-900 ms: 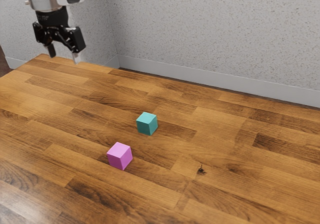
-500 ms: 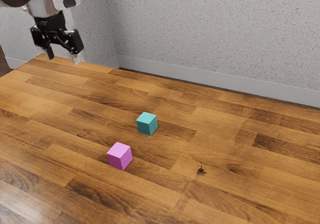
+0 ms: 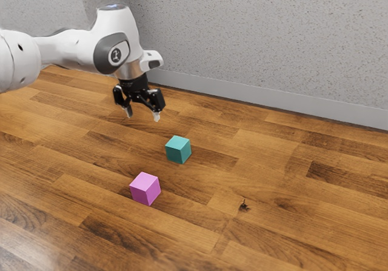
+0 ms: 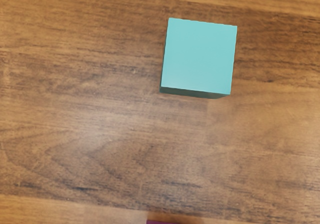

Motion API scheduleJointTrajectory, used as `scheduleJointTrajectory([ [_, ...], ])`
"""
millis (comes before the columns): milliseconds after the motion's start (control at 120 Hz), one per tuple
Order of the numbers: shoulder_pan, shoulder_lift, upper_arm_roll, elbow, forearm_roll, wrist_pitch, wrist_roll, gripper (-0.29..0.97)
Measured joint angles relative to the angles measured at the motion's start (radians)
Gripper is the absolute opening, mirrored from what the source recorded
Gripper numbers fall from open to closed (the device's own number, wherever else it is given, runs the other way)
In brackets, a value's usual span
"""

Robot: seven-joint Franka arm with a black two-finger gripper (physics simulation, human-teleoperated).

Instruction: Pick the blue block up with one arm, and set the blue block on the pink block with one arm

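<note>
On the wood-grain tabletop [image 3: 291, 210], exterior view: white arm [image 3: 66, 46] reaches in from the exterior view's left, and the gripper [image 3: 142, 114] hangs above the boards, pointed down, fingers spread, nothing between them, so it is released and empty. Blue block [image 3: 178, 149] sits flat on the table, near the gripper but lower and toward the exterior view's right, not touched. Pink block [image 3: 145, 188] rests closer to the camera and apart from the blue one, with bare wood between them. Likely reason for the pose: the hand is staged high and spread for a descent onto the blue block, and pickup is not yet done. Both blocks are plain matte cubes with crisp edges, the blue more a teal, the pink a solid magenta-pink. The table is glossy brown planks with dark streaks and a small dark mark [image 3: 244, 205]. Behind it are a speckled grey wall [image 3: 273, 34] and a pale baseboard [image 3: 273, 98]. Wrist view: blue block [image 4: 199, 57] seen from straight above, its top face a flat, unmarked square with one thin dark side face showing, so the camera looks nearly vertical. The block sits off-centre from the hand, so alignment probably needs a shift before closing. Wood grain [image 4: 75, 134] runs across, and a dark pink sliver [image 4: 172, 222] of the pink block sits apart from the blue one.
</note>
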Motion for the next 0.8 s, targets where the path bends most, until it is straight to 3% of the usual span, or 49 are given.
scheduleJointTrajectory([
  [375,-0.022,0.047,-0.018,-0.119,-0.078,0.201,-0.031,0.68],
  [800,-0.020,0.145,-0.045,-0.083,-0.073,0.277,-0.027,0.68],
])
